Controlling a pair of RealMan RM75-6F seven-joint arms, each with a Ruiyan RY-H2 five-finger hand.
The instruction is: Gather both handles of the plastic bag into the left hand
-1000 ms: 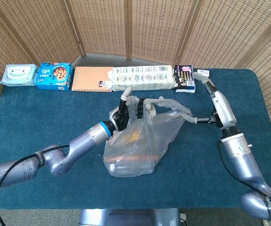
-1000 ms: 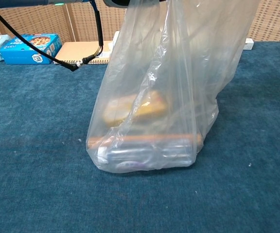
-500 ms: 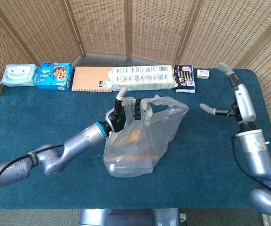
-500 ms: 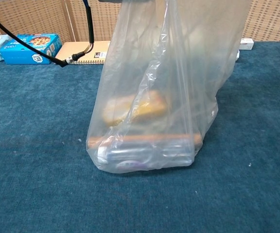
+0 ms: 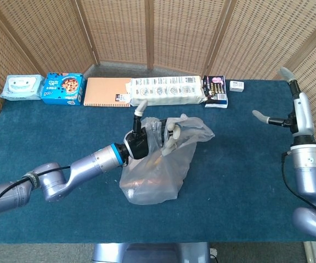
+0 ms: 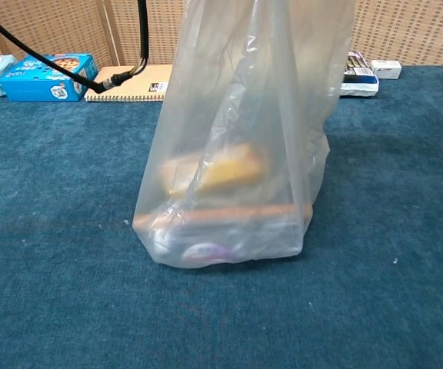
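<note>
A clear plastic bag (image 5: 155, 172) stands on the blue table (image 5: 48, 142), with a yellowish item (image 6: 223, 171) and a clear bottle (image 6: 229, 231) inside. My left hand (image 5: 147, 137) grips the bunched handles at the top of the bag and holds it upright. A loose fold of plastic (image 5: 193, 129) hangs just right of that hand. Far off by the table's right edge, my right hand (image 5: 291, 112) is raised and open, holding nothing. The chest view shows the bag (image 6: 237, 115) up close, with both hands out of frame.
Along the back edge lie a wipes pack (image 5: 21, 86), a blue cookie box (image 5: 63, 88), a tan notebook (image 5: 107, 91), a long white pack (image 5: 166, 90), a dark box (image 5: 214, 90) and a small white box (image 5: 236, 85). A black cable (image 6: 68, 65) hangs at upper left in the chest view.
My right hand has let go of the bag's right handle and swung away to the right edge. The bag's top has drawn in toward my left hand and the bag stands narrower.
</note>
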